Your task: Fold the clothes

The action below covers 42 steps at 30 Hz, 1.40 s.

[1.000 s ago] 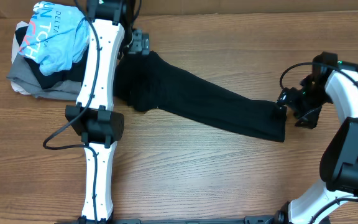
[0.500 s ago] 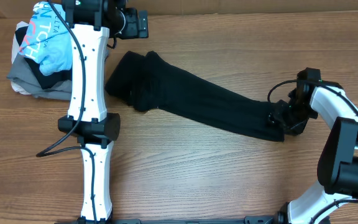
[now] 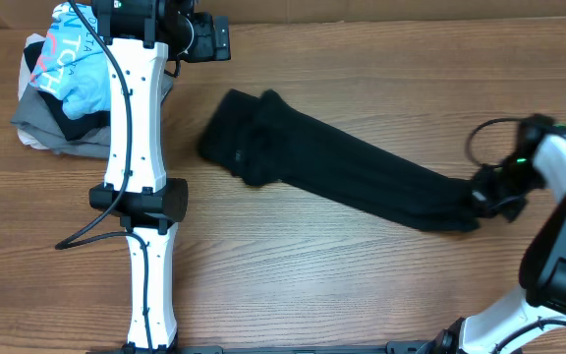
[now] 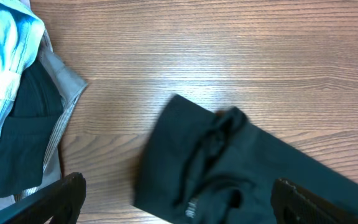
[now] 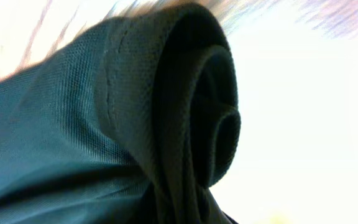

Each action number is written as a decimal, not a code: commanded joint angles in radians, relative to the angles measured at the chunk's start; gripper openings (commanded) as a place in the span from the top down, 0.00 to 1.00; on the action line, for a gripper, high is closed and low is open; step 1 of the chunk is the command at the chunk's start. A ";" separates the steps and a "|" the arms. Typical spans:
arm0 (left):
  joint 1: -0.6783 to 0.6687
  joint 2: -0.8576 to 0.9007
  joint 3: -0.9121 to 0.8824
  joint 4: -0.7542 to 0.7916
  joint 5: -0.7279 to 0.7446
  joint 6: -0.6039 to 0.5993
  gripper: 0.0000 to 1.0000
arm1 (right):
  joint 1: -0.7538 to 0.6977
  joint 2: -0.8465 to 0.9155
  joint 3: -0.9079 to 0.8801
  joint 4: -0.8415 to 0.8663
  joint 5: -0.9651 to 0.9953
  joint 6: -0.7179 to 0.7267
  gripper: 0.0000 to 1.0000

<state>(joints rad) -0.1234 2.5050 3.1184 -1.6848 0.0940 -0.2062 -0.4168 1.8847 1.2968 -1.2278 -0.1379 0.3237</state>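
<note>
Table [image 3: 362, 285]: you worked on a brown wooden top, seen from above.
Black shirt [image 3: 342, 172]: it lay as a long, bunched band across the middle of the table, running from upper left down to the right. Its left end was crumpled and lay free on the wood.
Pile: a blue shirt [image 3: 82, 64] sat on a grey garment [image 3: 57, 138] at the far left corner, apart from the black shirt.
Left gripper [image 3: 214, 37]: you held it above the far edge of the table, its fingers [image 4: 61, 199] spread wide, with nothing between them.
Right gripper [image 3: 487, 197]: it pinched the right end of the black shirt. In the right wrist view, rolled cloth [image 5: 73, 124] filled the left and middle of the picture and hid the fingers.
</note>
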 commanded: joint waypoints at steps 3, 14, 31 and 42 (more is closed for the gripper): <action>0.009 -0.040 0.024 -0.005 0.011 0.012 0.03 | -0.070 0.000 0.161 -0.080 -0.109 -0.151 0.96; 0.011 -0.040 0.023 -0.004 0.011 0.012 0.01 | 0.251 0.000 0.221 -0.078 -0.188 -0.212 0.96; 0.011 -0.040 0.023 -0.005 0.011 0.012 0.00 | 0.731 0.068 0.221 0.266 -0.107 0.014 0.29; 0.011 -0.040 -0.160 -0.001 0.042 0.094 0.00 | 0.661 0.005 0.382 0.086 -0.126 -0.005 0.13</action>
<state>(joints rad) -0.1215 2.4901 3.0474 -1.6863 0.1139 -0.1799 0.2859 1.9549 1.5917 -1.1149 -0.2611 0.3359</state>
